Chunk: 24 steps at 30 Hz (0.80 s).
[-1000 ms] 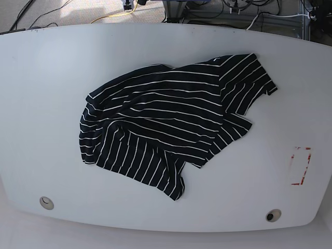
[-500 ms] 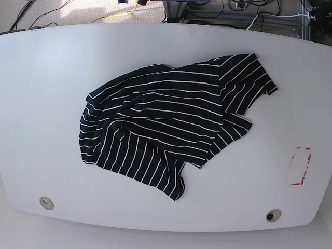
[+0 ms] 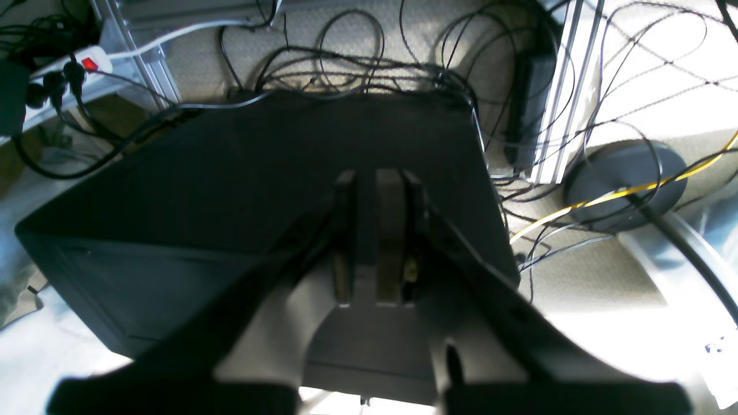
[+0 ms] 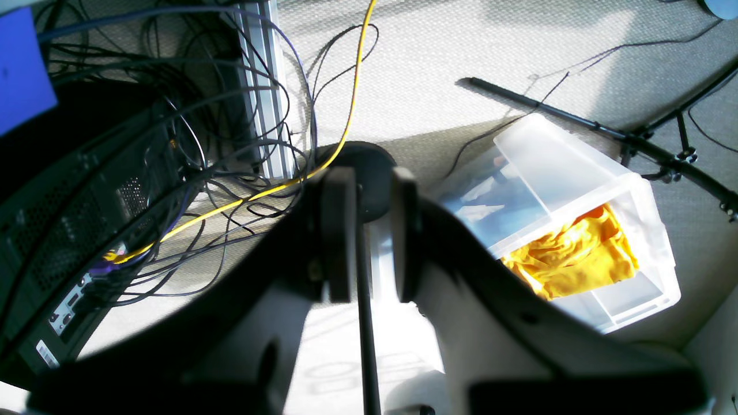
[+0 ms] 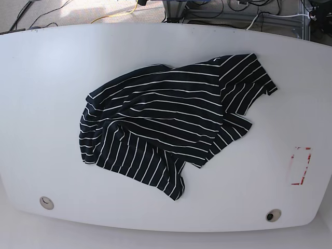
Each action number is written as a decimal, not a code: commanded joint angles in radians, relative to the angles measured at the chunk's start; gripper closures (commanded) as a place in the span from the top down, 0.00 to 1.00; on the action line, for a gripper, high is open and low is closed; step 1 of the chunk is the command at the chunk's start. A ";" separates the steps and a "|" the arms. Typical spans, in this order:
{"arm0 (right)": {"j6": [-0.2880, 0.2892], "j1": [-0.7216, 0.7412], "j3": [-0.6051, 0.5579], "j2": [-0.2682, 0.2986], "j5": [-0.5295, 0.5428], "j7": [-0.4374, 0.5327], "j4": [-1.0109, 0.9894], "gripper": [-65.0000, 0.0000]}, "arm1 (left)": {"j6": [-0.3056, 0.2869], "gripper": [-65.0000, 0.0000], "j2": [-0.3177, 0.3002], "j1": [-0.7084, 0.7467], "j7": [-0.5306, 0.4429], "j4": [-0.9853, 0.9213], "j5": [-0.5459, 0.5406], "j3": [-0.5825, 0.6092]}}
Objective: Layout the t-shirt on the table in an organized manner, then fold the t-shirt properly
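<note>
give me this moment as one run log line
t-shirt: crumpled on table | left gripper: shut, empty | right gripper: narrow gap, empty | fold: not started

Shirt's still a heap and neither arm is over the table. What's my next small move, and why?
Probably bring one arm over the table toward the t-shirt's far-right sleeve, to start spreading it. The shirt lies crumpled, lower edge folded over, and both wrist cameras see only the floor and things on it.

t-shirt (image 5: 166,124) underside: hidden by its own folds.
table (image 5: 41,104) near edge: in view.
</note>
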 commanded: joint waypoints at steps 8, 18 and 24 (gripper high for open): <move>0.006 -0.083 0.001 0.001 0.003 0.011 0.153 0.16 | 0.009 0.09 -0.005 0.111 0.002 0.141 -0.002 0.014; 0.009 -0.145 0.000 0.006 0.007 -0.002 0.233 0.16 | 0.005 0.08 -0.016 0.222 0.010 0.244 -0.004 0.017; 0.010 -0.194 -0.001 0.018 0.016 -0.013 0.292 0.16 | 0.005 0.08 -0.027 0.335 0.010 0.387 0.000 0.024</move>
